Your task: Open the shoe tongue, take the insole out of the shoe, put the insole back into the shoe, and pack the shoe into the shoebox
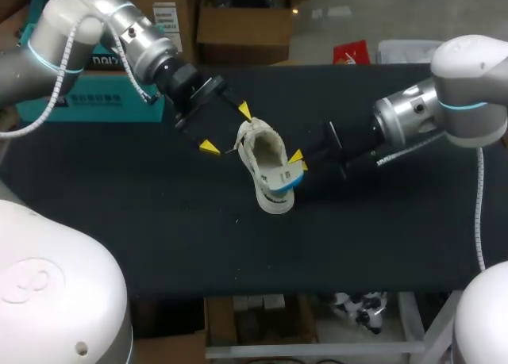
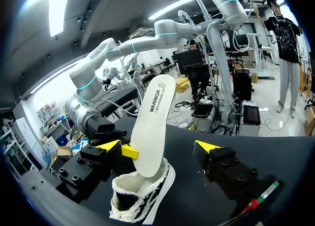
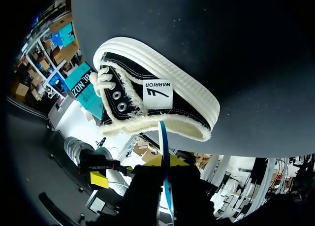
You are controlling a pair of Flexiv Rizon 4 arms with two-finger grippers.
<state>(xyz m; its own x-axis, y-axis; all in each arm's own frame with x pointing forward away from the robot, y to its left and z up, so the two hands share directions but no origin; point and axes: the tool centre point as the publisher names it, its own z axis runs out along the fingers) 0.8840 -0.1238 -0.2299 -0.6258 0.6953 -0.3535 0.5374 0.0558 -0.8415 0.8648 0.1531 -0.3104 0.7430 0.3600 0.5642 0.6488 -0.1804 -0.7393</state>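
Now: right claw [image 1: 298, 160] pinches insole [image 2: 150, 130] upright, lower end inside sneaker [image 1: 266, 174] on bench [image 1: 119, 221]. Left claw [image 1: 226, 128] spread wide beside sneaker, touching nothing; probably placed to steady it.

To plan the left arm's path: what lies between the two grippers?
The shoe, with the insole rising from it, pinched by the right gripper; the left gripper is open. The head view shows this.

Print on insole [image 2: 150, 132] (likely shoe [image 3: 147, 83] too)
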